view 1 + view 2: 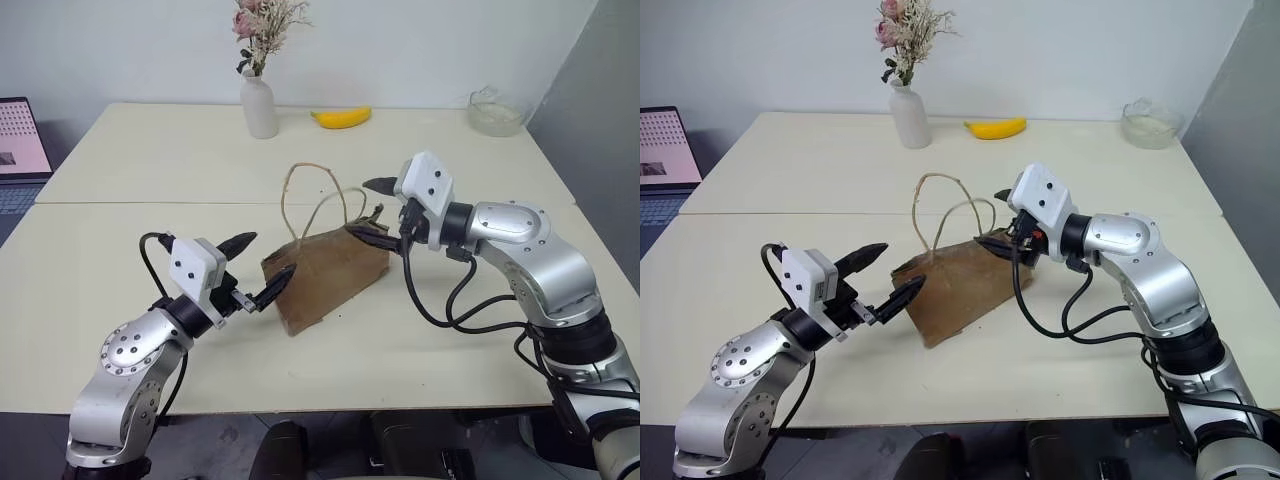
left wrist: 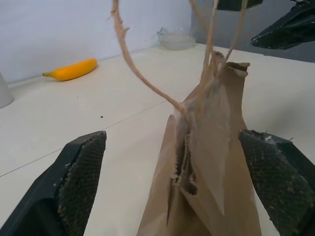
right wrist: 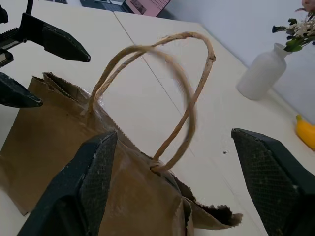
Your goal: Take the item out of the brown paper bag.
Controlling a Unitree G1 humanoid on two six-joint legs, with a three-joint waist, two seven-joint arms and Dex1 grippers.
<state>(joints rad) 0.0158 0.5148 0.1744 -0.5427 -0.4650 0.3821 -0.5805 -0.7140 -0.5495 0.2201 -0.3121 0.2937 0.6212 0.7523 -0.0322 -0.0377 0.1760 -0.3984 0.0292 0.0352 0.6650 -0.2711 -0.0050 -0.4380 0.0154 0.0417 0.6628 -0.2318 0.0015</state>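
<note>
Brown paper bag [image 1: 330, 272] lies between both spread, empty claws: left claw [image 1: 258, 268] at its near-left end, right claw [image 1: 375, 210] at its far-right mouth.

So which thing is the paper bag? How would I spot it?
Look at the middle of the pale table, between the two robot arms. The brown paper bag sits there, crumpled, with two tan cord loop handles sticking up, unlike the smooth white vase and yellow banana behind it.
</note>
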